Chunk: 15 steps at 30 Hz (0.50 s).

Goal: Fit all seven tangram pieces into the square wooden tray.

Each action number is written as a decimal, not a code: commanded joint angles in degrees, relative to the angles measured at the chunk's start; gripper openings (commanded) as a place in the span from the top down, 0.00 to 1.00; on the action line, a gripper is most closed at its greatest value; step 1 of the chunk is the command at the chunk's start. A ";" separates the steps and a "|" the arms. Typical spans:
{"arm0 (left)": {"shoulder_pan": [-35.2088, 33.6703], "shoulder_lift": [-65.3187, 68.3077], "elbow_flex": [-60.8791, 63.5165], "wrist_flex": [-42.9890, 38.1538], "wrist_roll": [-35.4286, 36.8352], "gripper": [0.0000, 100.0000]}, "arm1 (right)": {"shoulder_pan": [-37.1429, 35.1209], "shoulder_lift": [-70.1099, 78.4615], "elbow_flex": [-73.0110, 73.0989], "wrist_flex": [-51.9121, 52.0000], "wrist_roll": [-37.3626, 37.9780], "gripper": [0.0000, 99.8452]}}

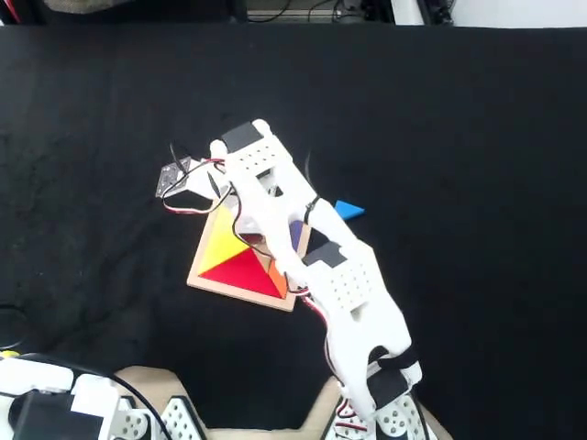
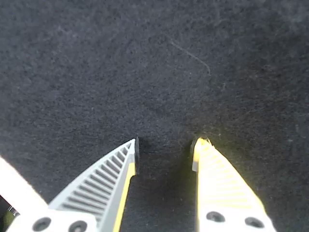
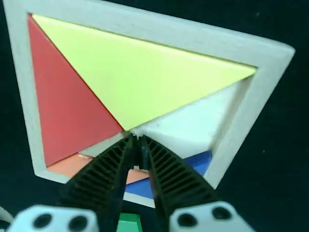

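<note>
Black cloth is spread over the counter. The square wooden tray is seen left of centre in the high view, part filled: yellow triangle, red triangle and orange piece are seated. The right tool is held over the tray's middle, fingers together, nothing seen clamped. A loose blue piece lies right of the tray. The left tool is parted over bare cloth. Judged: seated pieces are best pressed flush to the rim, so the bare gap is kept true.
</note>
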<state>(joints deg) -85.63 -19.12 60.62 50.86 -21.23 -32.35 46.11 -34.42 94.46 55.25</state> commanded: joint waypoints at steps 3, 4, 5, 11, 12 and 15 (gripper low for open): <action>-0.22 0.88 1.63 -0.53 -0.79 0.81 | 0.53 -0.31 -11.03 0.09 0.62 0.99; -0.22 0.88 1.63 -0.53 -0.79 0.81 | 0.79 -0.31 -11.91 -1.23 0.53 0.99; -0.22 0.88 1.63 -0.53 -0.79 0.81 | 1.49 -0.31 -12.00 -2.55 0.53 0.99; -0.22 0.88 1.63 -0.53 -0.79 0.81 | 3.16 4.62 -12.62 -6.68 0.70 0.99; -0.22 0.88 1.63 -0.53 -0.79 0.81 | 3.08 5.67 -12.70 -6.68 0.70 0.99; -0.13 0.88 1.63 -0.53 -0.79 0.81 | 3.08 8.66 -14.81 -6.59 0.62 0.99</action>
<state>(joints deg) -85.63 -19.12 60.62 50.86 -21.23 -29.98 53.14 -44.79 88.48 55.43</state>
